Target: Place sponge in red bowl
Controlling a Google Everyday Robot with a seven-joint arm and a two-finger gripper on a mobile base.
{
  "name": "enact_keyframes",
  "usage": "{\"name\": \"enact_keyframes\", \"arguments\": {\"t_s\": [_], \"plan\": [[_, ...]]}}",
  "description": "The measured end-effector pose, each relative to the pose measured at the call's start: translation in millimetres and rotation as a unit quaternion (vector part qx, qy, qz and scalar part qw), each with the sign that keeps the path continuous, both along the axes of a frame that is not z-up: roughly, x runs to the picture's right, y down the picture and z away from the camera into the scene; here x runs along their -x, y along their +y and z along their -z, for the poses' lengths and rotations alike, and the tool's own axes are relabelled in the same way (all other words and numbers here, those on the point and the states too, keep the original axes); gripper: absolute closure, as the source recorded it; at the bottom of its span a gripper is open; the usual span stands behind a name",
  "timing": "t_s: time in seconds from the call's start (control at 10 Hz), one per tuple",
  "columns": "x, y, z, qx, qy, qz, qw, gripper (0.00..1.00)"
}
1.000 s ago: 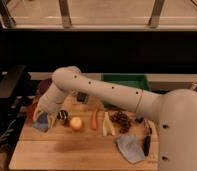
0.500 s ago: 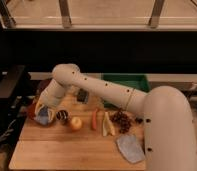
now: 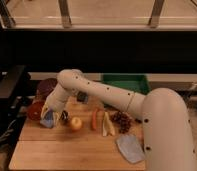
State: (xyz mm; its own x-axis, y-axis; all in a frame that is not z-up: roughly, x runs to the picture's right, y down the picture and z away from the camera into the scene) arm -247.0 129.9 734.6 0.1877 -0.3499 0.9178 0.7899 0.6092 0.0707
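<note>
One step in hand: carrying sponge (image 3: 48, 119) toward red bowl (image 3: 35, 110).
Gripper (image 3: 50, 116): clamped on sponge, near worktop (image 3: 67, 150) left edge.
Sponge: held at bowl's right rim, not yet inside.
Next move: shift left over bowl, then release.
Change from earlier frame: arm moved lower, sponge now slightly further right.

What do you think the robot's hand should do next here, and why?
Probably carry on a little further left, then let go. The hand is shut on the sponge at the right edge of the red bowl, not yet over its middle, so releasing now might drop it on the rim or the wooden table.
</note>
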Motion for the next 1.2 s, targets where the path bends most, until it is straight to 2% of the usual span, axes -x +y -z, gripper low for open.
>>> {"name": "enact_keyframes", "arguments": {"t_s": [0.3,0.7,1.1,1.2], "plan": [[-5.4,-16.1,-15.9,0.001,0.008,-0.017,0.9998,1.0],[4.4,-27.6,-35.2,0.007,0.009,-0.023,0.9997,1.0],[44.9,-36.0,-43.3,0.004,-0.001,-0.012,0.9999,1.0],[60.0,-35.9,-44.5,0.003,-0.009,-0.005,0.9999,0.93]]}}
